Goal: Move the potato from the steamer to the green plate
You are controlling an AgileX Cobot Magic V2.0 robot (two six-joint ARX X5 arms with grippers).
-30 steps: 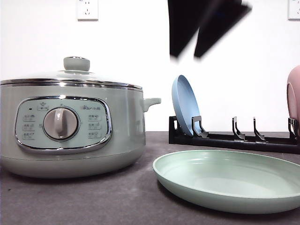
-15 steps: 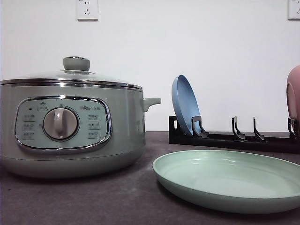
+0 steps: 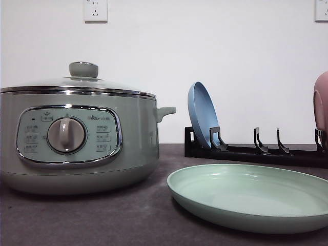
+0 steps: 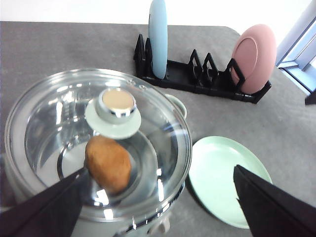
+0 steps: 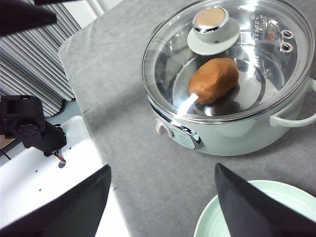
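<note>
The potato [image 4: 108, 164] sits inside the steamer [image 3: 77, 138] at the left of the front view, under the closed glass lid [image 5: 224, 59]. Both claws, left claw [image 4: 158, 210] and right claw [image 5: 163, 207], are spread wide, holding nothing. Grip the lid knob [image 4: 117, 102] squarely, lift straight up, clear of the green plate [image 3: 251, 197].

grey table [image 3: 102, 220], steamer [image 3: 77, 143], green plate [image 3: 251, 197], rack [image 3: 256, 152]
</note>
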